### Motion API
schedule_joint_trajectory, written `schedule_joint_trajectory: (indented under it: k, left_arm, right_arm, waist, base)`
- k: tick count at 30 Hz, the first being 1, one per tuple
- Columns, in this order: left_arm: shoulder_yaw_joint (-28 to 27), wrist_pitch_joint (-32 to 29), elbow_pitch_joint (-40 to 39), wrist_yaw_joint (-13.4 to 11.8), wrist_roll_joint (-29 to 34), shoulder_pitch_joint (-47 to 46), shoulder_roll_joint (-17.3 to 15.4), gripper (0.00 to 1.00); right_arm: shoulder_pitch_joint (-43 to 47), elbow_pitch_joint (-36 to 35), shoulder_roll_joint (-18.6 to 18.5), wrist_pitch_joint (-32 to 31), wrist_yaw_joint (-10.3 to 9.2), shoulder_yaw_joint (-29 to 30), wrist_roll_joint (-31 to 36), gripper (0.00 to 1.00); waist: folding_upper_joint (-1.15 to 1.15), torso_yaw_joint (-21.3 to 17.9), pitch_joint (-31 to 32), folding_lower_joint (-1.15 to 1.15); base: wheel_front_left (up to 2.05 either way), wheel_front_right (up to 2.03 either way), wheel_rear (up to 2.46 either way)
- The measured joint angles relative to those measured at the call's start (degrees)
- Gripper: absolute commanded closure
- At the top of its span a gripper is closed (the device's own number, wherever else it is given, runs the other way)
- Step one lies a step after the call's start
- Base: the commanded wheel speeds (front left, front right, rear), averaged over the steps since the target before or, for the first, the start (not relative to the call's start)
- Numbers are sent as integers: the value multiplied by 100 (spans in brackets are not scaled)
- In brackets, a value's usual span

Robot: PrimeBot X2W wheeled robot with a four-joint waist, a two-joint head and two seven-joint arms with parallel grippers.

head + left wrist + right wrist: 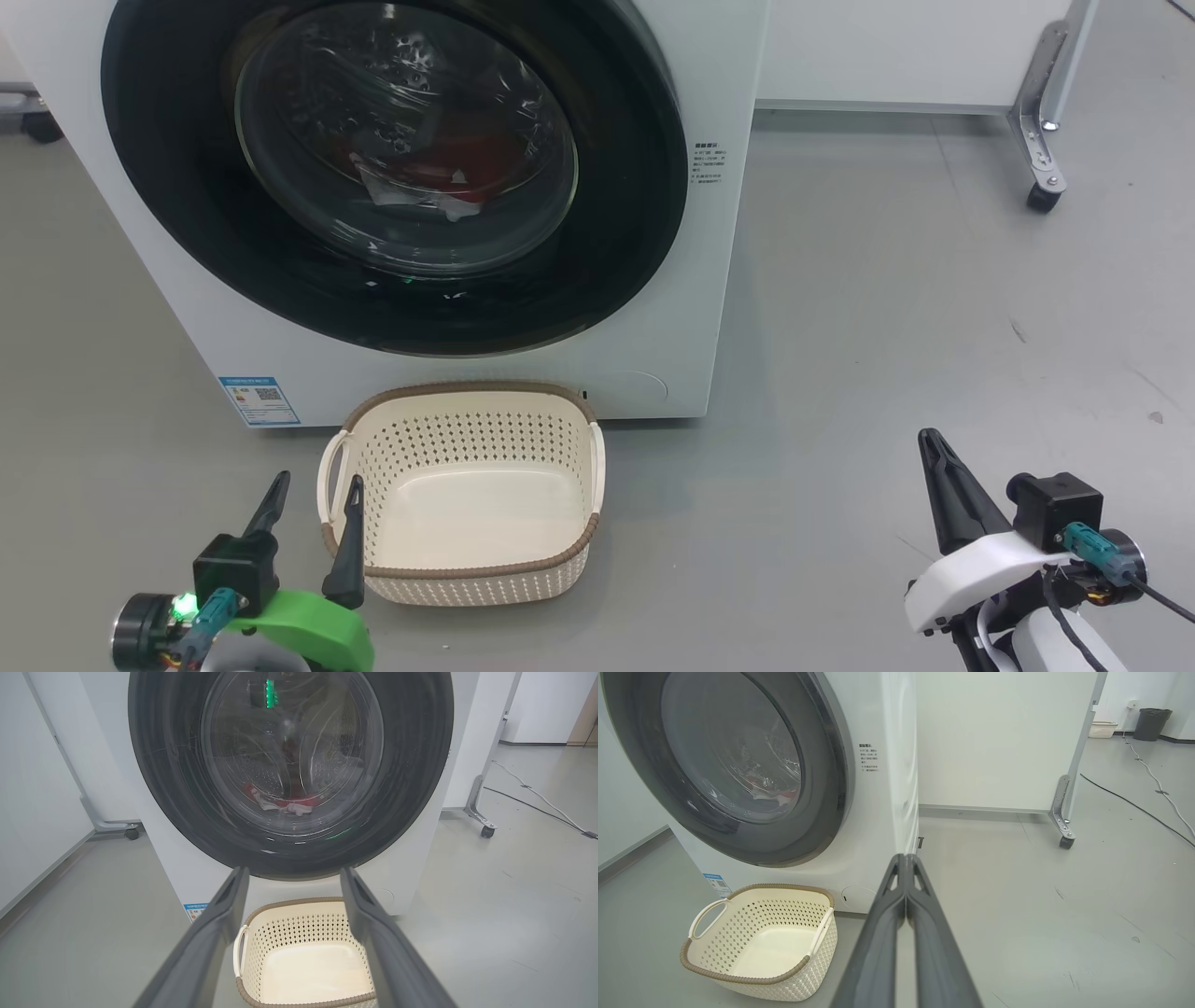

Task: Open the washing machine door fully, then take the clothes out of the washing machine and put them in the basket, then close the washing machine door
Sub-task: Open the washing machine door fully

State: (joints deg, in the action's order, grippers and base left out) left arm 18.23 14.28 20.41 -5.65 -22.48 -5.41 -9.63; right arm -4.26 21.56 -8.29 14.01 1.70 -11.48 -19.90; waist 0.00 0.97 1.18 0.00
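The white washing machine (pixel 709 280) stands ahead with its round black-rimmed door (pixel 616 215) shut flat against the front. Red and white clothes (pixel 425 173) show through the door glass, low in the drum, and again in the left wrist view (pixel 280 802). The cream basket (pixel 464 569) sits empty on the floor just below the door. My left gripper (pixel 313 490) hovers open at the basket's left handle, nothing between its fingers. My right gripper (pixel 926 441) hangs over bare floor well to the right of the basket, fingers pressed together and empty, as the right wrist view (pixel 906 858) confirms.
A white partition on caster feet (pixel 1044 191) stands behind and right of the machine. Cables (pixel 1148 807) run over the grey floor at the far right, near a dark bin (pixel 1153 723). Another caster (pixel 132 834) sits to the machine's left.
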Motion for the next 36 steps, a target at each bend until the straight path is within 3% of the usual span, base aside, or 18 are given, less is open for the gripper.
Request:
schedule_joint_trajectory:
  k: [10,15,24,36]
  left_arm:
    - [11,0,-12,-4,35,-41,36,0]
    - [12,0,-100,-9,43,-145,70,0]
    - [-51,0,-353,-10,44,-351,90,0]
    - [-77,16,-787,-11,96,-864,149,0]
  right_arm:
    - [-2,-15,93,0,177,86,-74,100]
    - [-42,-79,314,0,289,369,-593,100]
    - [-660,-88,597,-41,486,966,-2477,100]
    - [-2186,-100,577,-1274,525,1616,-5264,100]
  waist:
    - [0,47,-64,0]
    - [0,116,-185,0]
    - [0,233,-589,0]
    - [0,357,-1367,0]
  base:
    - [0,0,0]
    - [0,0,0]
    - [0,0,0]
    - [0,0,0]
